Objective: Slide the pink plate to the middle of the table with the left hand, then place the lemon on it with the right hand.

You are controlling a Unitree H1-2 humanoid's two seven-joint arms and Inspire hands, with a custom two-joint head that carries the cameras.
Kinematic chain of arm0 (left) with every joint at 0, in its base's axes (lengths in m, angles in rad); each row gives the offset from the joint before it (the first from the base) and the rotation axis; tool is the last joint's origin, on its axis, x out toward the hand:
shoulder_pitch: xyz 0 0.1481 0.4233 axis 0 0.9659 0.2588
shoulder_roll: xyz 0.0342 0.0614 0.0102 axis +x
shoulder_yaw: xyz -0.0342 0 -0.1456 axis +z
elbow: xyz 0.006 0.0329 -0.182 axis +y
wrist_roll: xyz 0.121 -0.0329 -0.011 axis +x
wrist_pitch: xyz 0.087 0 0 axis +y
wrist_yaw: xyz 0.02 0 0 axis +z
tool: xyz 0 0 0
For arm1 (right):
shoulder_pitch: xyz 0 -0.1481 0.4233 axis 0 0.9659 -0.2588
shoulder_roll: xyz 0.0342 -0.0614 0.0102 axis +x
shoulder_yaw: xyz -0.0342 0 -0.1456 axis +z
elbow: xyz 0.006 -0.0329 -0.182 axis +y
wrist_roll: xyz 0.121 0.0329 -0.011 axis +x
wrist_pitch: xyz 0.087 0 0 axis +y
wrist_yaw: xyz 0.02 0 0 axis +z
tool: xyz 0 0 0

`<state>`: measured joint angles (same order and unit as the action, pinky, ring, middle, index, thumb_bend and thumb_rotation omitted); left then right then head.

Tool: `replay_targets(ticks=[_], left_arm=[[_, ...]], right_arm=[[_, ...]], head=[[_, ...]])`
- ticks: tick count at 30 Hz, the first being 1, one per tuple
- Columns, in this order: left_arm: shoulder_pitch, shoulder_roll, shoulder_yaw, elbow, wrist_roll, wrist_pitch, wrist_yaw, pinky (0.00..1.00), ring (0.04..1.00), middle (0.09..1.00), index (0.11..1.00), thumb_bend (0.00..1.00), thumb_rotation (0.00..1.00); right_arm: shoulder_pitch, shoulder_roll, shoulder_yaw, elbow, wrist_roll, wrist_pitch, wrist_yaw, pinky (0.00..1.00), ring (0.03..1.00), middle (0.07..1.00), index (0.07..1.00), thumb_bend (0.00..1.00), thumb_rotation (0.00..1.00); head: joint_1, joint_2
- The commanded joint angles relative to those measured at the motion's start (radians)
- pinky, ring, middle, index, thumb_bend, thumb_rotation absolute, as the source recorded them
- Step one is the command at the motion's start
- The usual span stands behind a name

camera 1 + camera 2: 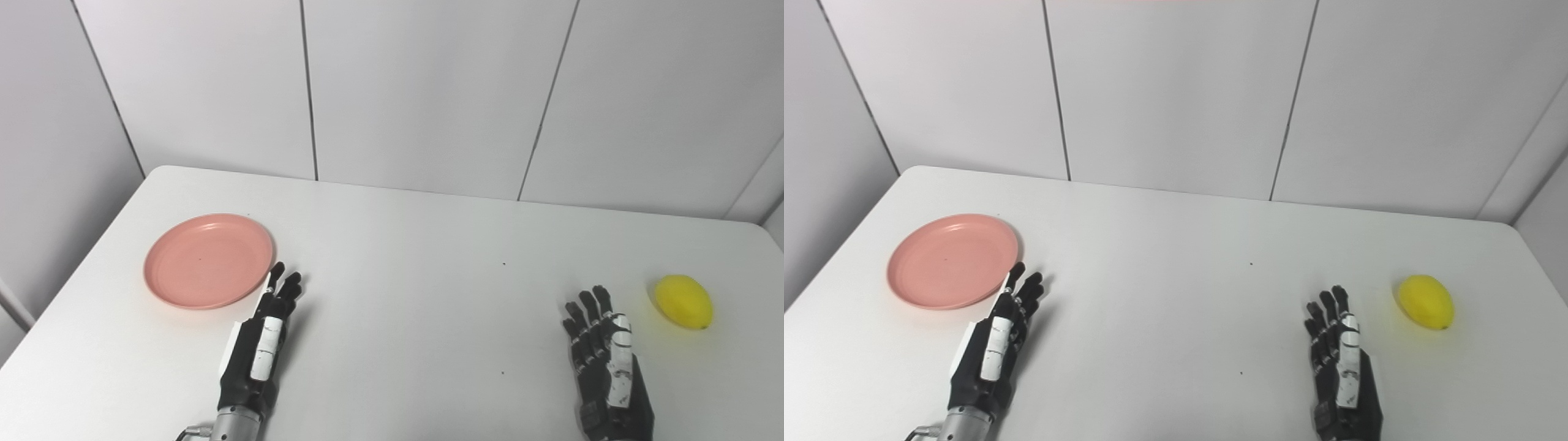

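We are viewing a round, smooth pink plate [208, 260] far left, an oval lemon [684, 301] right (glossy yellow); left hand [262, 346] and right hand [603, 364] are holding nothing, fingers extended.

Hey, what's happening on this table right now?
Nothing is being held yet. The pink plate sits empty at the table's left, with the open left hand just beside its near rim. The lemon lies at the far right, apart from the open right hand. The middle of the white table awaits the plate.
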<state>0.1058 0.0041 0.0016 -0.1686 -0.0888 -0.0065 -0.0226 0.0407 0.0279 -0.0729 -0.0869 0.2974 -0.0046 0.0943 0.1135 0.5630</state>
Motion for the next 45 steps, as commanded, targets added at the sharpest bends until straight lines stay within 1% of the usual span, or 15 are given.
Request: replay_targets(ticks=[1,5,10,15,18,22,26,31,33,35,39,45], left_arm=[[0.044,-0.028,-0.015,0.008,0.011,-0.025,0.004,1.0,0.968,0.953,0.978,0.87,0.91],[0.046,-0.036,-0.026,0.016,0.018,-0.034,0.017,1.0,0.972,0.955,0.98,0.87,0.91],[0.045,-0.038,-0.036,0.032,0.019,-0.044,0.026,1.0,0.966,0.953,0.978,0.86,0.91],[0.044,-0.042,-0.044,0.042,0.036,-0.046,0.036,1.0,0.961,0.947,0.972,0.88,0.91],[0.043,-0.045,-0.049,0.051,0.047,-0.051,0.041,0.99,0.96,0.945,0.971,0.86,0.92],[0.04,-0.046,-0.056,0.065,0.049,-0.065,0.046,1.0,0.961,0.945,0.972,0.85,0.93],[0.037,-0.045,-0.063,0.076,0.06,-0.082,0.048,0.98,0.957,0.945,0.973,0.83,0.94],[0.035,-0.048,-0.064,0.084,0.063,-0.079,0.053,0.99,0.958,0.942,0.971,0.85,0.93],[0.032,-0.045,-0.065,0.093,0.069,-0.094,0.053,0.98,0.955,0.942,0.971,0.83,0.94],[0.03,-0.045,-0.065,0.097,0.071,-0.096,0.053,0.98,0.953,0.941,0.97,0.83,0.94],[0.028,-0.049,-0.064,0.102,0.078,-0.095,0.057,0.98,0.952,0.941,0.971,0.83,0.94],[0.026,-0.054,-0.063,0.116,0.075,-0.109,0.054,0.98,0.955,0.945,0.975,0.83,0.94]], right_arm=[[0.038,-0.024,-0.019,0.086,0.01,-0.033,0.021,1.0,0.964,0.983,0.997,0.68,0.95],[0.037,-0.031,-0.028,0.103,0.016,-0.046,0.031,1.0,0.959,0.982,0.996,0.68,0.96],[0.039,-0.043,-0.031,0.112,0.037,-0.047,0.053,1.0,0.978,0.996,1.0,0.7,0.96],[0.039,-0.048,-0.035,0.115,0.051,-0.046,0.059,1.0,0.982,0.998,1.0,0.68,0.96],[0.037,-0.053,-0.038,0.121,0.053,-0.05,0.065,1.0,0.986,1.0,1.0,0.67,0.98],[0.034,-0.056,-0.046,0.129,0.054,-0.05,0.07,1.0,0.983,0.999,1.0,0.67,0.98],[0.034,-0.061,-0.048,0.129,0.053,-0.045,0.072,1.0,0.99,1.0,1.0,0.67,0.99],[0.032,-0.056,-0.053,0.129,0.054,-0.042,0.065,1.0,0.979,0.999,1.0,0.66,0.99],[0.032,-0.058,-0.051,0.127,0.053,-0.04,0.069,1.0,0.985,1.0,1.0,0.65,0.99],[0.032,-0.058,-0.052,0.128,0.057,-0.038,0.07,1.0,0.987,1.0,1.0,0.66,0.99],[0.028,-0.054,-0.055,0.133,0.061,-0.04,0.068,1.0,0.978,0.996,1.0,0.66,0.98],[0.027,-0.06,-0.053,0.146,0.053,-0.053,0.07,1.0,0.978,0.996,1.0,0.67,1.0]], head=[[0.012,-0.007],[0.036,-0.021],[0.058,-0.03],[0.081,-0.045],[0.088,-0.048],[0.108,-0.058],[0.108,-0.061],[0.114,-0.065],[0.114,-0.067],[0.11,-0.069],[0.113,-0.078],[0.122,-0.094]])
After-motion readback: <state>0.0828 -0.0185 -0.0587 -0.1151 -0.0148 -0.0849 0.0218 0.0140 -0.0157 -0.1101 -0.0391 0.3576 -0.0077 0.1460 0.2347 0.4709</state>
